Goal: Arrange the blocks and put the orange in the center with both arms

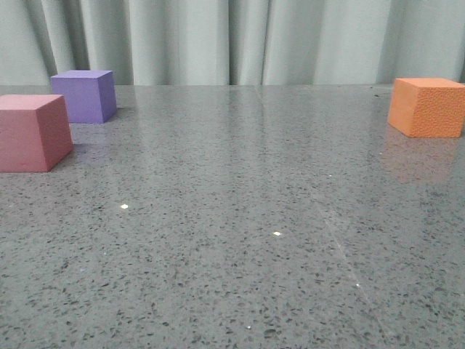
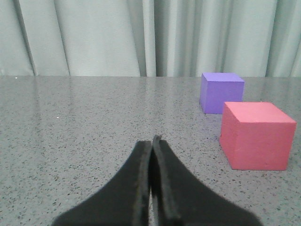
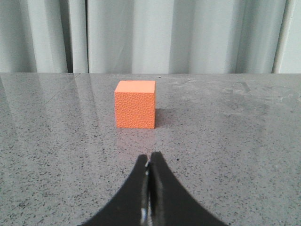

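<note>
Grey speckled desk (image 1: pixel 240 240) stretching back to a pale pleated curtain (image 1: pixel 240 36); pink cube (image 1: pixel 33 132) at the near left edge, purple cube (image 1: pixel 86 95) just behind it and slightly rightward, apart; orange cube (image 1: pixel 427 107) far to the right, well apart from both, resting flat on the desk; left gripper (image 2: pixel 152 141) with dark fingers (image 2: pixel 136 179) clenched together on nothing, pink cube off to one side; right gripper (image 3: pixel 149 157) likewise pressed closed and empty, facing the orange cube from short of it.

Lab-like test bench — speckled grey stone table (image 1: pixel 232 240), pale curtain (image 1: pixel 232 40) backdrop
</note>
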